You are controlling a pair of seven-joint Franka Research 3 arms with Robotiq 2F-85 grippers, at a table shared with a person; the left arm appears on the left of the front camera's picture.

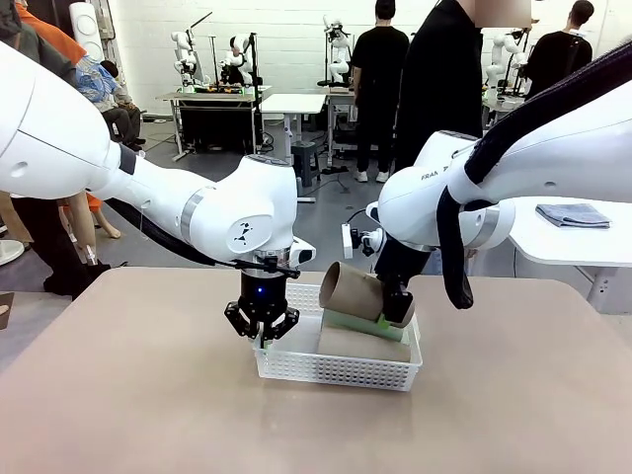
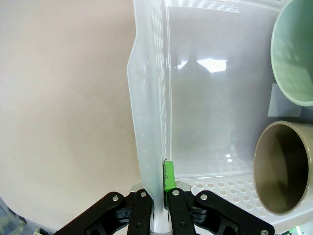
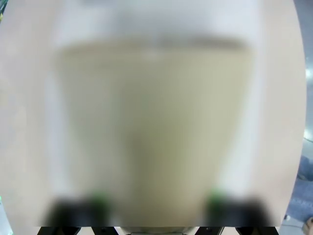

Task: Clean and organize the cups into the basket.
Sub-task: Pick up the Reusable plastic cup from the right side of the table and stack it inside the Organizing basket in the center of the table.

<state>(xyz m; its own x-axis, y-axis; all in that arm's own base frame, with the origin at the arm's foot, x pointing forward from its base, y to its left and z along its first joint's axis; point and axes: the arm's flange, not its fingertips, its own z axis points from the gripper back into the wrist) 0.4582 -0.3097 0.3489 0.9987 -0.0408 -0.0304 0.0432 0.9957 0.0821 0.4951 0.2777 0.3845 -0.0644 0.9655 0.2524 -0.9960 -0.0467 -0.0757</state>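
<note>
left gripper (image 1: pixel 262 331): lowered at the left end of the white mesh basket (image 1: pixel 336 370); in the left wrist view its fingers (image 2: pixel 168 177) are seen closed tight on the basket's wall (image 2: pixel 151 122).
right gripper (image 1: pixel 400 308): clamped on a tan cup (image 1: pixel 357 290), which is held on its side above the basket, mouth turned to picture left; in the right wrist view the cup (image 3: pixel 154 132) is seen blurred between the green pads (image 3: pixel 100 199).
basket: set on the tan table (image 1: pixel 148 395), near its middle.
cups in basket: a mint green cup (image 2: pixel 293 54) and a tan cup (image 2: pixel 283 169) are seen lying inside, side by side, mouths toward the left wrist camera.
</note>
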